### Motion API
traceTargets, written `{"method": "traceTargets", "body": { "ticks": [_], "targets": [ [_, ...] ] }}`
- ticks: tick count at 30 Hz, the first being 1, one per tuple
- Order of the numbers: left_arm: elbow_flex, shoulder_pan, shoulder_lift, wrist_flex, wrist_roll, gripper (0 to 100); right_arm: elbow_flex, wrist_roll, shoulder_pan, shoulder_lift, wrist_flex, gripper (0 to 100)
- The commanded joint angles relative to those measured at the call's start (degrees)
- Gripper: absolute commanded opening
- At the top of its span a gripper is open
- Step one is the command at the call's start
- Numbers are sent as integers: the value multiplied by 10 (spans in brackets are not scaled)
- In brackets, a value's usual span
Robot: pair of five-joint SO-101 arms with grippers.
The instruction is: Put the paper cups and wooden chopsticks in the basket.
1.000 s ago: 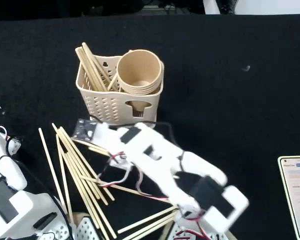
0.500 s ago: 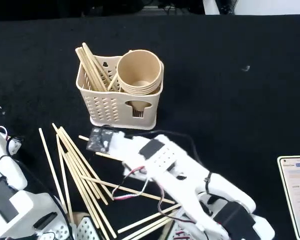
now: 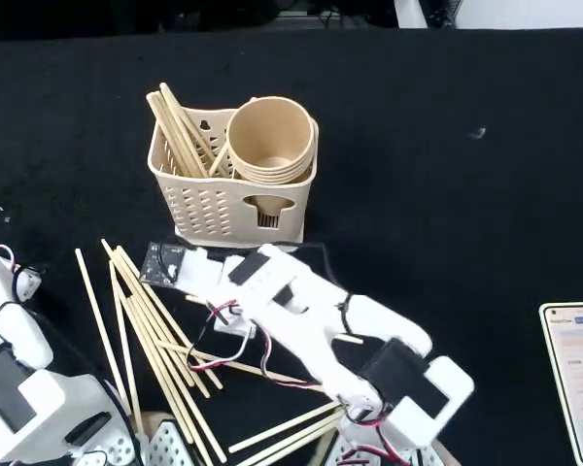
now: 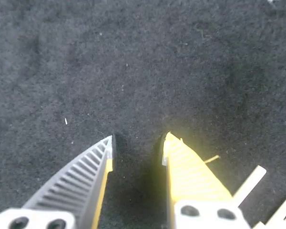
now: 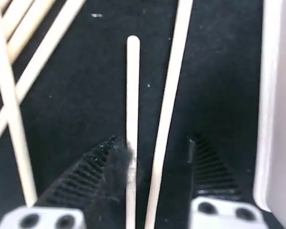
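Note:
The beige basket (image 3: 223, 199) stands at the table's middle, holding stacked paper cups (image 3: 270, 141) and a bundle of chopsticks (image 3: 178, 131). Several loose wooden chopsticks (image 3: 151, 325) lie fanned out on the black cloth in front of it. My right gripper (image 3: 165, 264) sits low just in front of the basket, at the pile's far edge. In the right wrist view it (image 5: 152, 140) is open, with two chopsticks (image 5: 132, 90) running between its fingers and the basket wall (image 5: 276, 95) beside it. My left gripper (image 4: 138, 138) is open over bare cloth, holding nothing, near some chopstick ends (image 4: 250, 179).
A phone (image 3: 573, 379) lies at the table's right edge. The left arm's white body (image 3: 24, 388) fills the near left corner. The right arm (image 3: 369, 349) stretches diagonally across the front of the table, over some chopsticks.
The right arm shifted right half a second ago, then came back; its gripper now sits a little further left, at the chopsticks. The left arm has not moved.

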Motion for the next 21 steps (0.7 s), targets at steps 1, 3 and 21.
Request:
{"method": "traceTargets", "body": {
  "ticks": [1,3,21],
  "targets": [
    [3,19,-15,-4,0,180,-25,10,-4,10,18,99],
    [3,19,-15,-4,0,180,-25,8,-11,10,22,3],
    [3,17,-15,-4,3,180,-29,7,0,-360,159,10]
  ]
}}
